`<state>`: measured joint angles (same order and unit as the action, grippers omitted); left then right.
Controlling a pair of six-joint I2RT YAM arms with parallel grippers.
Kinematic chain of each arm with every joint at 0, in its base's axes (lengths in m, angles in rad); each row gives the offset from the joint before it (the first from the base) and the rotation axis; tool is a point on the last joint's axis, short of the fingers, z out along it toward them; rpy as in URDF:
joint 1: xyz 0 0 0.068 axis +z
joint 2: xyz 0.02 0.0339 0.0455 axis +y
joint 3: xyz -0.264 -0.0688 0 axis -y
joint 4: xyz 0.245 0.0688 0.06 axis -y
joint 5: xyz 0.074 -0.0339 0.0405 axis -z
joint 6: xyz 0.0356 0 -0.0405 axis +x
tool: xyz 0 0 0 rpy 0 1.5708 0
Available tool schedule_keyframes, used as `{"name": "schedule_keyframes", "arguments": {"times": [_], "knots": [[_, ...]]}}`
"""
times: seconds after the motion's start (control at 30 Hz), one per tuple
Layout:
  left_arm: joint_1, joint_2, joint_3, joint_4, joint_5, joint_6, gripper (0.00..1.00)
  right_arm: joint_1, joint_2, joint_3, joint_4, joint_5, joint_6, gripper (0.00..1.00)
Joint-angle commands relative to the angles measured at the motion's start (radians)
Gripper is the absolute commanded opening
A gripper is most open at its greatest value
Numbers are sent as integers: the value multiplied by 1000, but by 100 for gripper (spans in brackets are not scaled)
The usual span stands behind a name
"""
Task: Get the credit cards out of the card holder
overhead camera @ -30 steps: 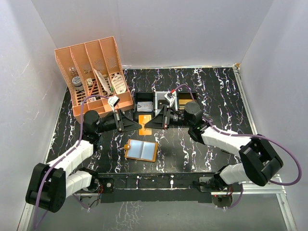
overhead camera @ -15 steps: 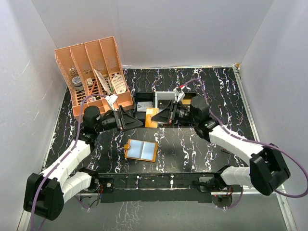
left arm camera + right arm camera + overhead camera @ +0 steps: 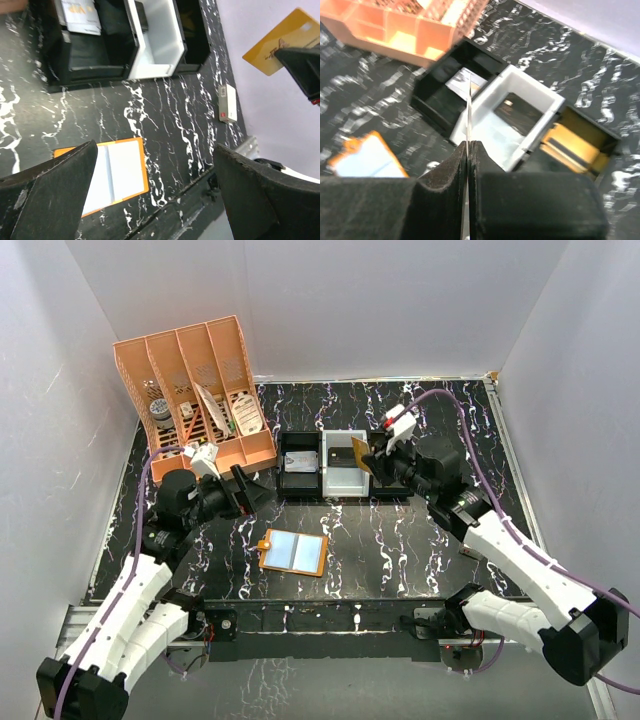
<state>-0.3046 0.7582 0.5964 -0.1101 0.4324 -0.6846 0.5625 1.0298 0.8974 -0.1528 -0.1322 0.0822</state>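
Gold card pinched in right tool (left tool spread wide, empty).

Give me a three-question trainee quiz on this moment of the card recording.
1. True or false: the card holder lies open on the table.
2. What does the right gripper hold? A) a yellow card B) the card holder C) nothing
3. Fill in: the left gripper is ____ (open or shut).
Key: 1 true; 2 A; 3 open.
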Motion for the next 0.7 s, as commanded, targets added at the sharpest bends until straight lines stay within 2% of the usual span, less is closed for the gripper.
{"name": "schedule_keyframes", "arguments": {"times": [0.0,0.1,0.2,0.3,0.53,0.67], "knots": [[4,-34,73,-125,-127,103,99,1,-32,-35,68,53,-507,0],[4,-21,91,-161,-164,120,99,2,2,-22,73,185,-612,0],[4,-20,117,-182,-182,139,99,0,56,-3,48,257,-746,0],[3,-15,131,-198,-197,168,99,-25,117,6,49,282,-807,0],[4,-4,149,-230,-206,182,99,-212,219,33,33,64,-834,0],[4,16,154,-248,-194,168,99,-276,293,79,12,-39,-819,0]]}}
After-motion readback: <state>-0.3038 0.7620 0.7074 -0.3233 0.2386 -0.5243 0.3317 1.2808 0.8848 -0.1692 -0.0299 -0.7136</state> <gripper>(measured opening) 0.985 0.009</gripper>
